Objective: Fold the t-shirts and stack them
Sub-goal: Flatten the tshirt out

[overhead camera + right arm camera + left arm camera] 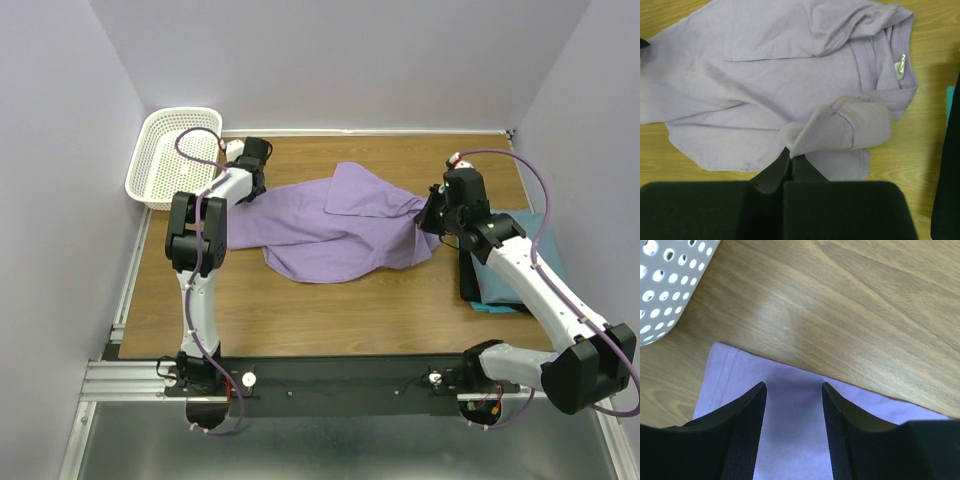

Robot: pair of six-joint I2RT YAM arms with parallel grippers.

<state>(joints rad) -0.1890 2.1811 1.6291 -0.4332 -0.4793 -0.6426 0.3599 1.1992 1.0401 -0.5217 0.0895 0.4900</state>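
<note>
Lavender shirt lies rumpled across the worktop, not yet folded. My left pincer stands wide above its hemmed edge near the basket. My right pincer grips a bunched fold near the collar. Teal shirt lies at the right, seemingly folded already; folding and stacking remain, I judge.

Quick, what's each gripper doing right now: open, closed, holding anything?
Left gripper: jaws open, holding nothing, above an edge of the lavender t-shirt.
Right gripper: jaws closed, pinching a fold of the lavender t-shirt.
</note>
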